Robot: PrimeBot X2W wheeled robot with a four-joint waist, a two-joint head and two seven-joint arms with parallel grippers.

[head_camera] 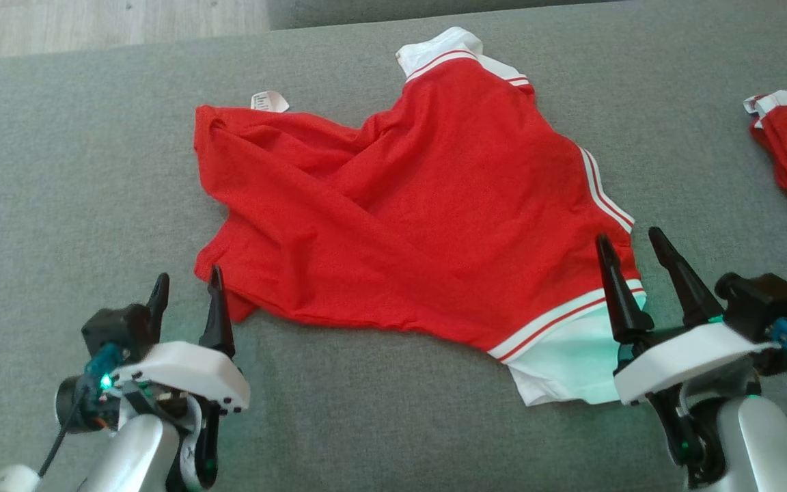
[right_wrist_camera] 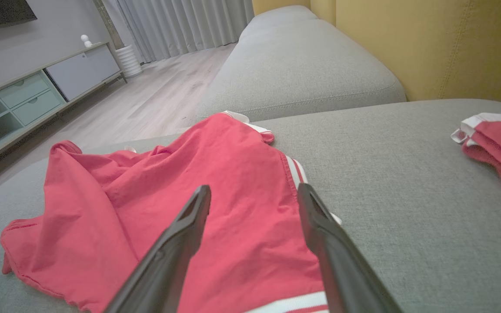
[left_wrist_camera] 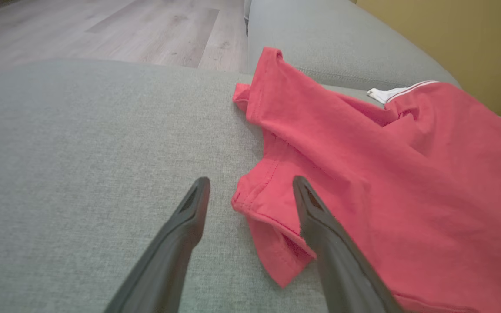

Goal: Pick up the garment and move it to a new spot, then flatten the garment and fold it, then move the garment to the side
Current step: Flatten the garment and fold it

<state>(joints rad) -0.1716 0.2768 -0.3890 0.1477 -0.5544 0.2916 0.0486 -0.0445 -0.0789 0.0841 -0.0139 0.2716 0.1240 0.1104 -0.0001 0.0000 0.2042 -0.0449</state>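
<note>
Both released, the left tool (head_camera: 188, 275) and right tool (head_camera: 629, 237) bracket near corners of the rumpled red shirt (head_camera: 421, 205), seemingly to flatten it.

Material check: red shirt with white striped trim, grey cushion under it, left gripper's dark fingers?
Red shirt with white striped trim: thin matte knit, probably cotton jersey; soft creases, stitched hem.
Grey cushion: matte woven upholstery fabric; fine flecked weave shows.
Left gripper's dark fingers: rigid, likely moulded plastic; smooth tapered faces, faint sheen.
Exact fibres can't be told.
</note>
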